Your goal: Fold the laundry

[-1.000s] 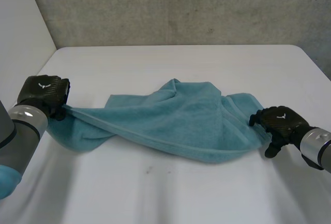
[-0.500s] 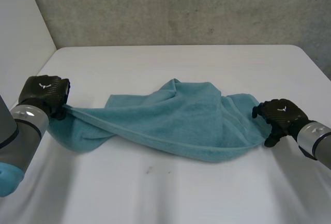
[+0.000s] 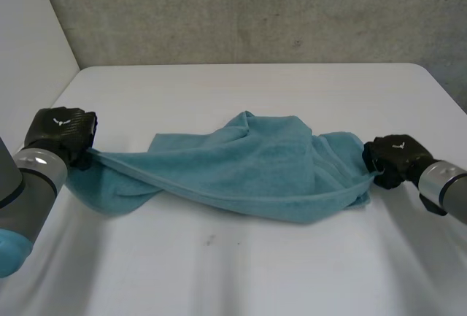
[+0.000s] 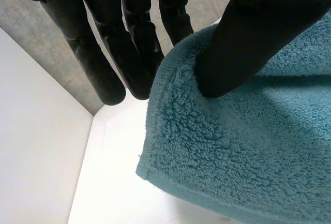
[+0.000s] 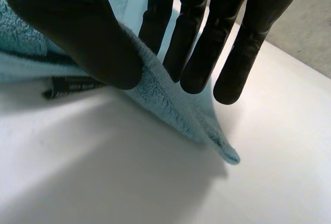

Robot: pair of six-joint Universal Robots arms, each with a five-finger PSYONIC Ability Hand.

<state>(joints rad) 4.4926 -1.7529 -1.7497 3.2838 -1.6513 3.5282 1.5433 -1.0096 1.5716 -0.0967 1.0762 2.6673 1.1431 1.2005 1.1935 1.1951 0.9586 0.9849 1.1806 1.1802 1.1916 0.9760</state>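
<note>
Bunched teal towel [image 3: 248, 166] on the tabletop [image 3: 241, 272], long axis running arm to arm: left hand [image 3: 62, 130] pinches one end, right hand [image 3: 392, 157] pinches the opposite corner.

The robot's black left hand [image 4: 253, 32] pinches a rounded, hemmed edge of a teal terry-cloth towel [image 4: 243, 157], thumb pressed into the pile on the near side and fingers [image 4: 103, 74] extended straight behind the fold. The cloth hangs above a white tabletop [image 4: 114, 182]. Behind stand a grey concrete wall [image 4: 31, 32] and a white side panel [image 4: 36, 157].
</note>
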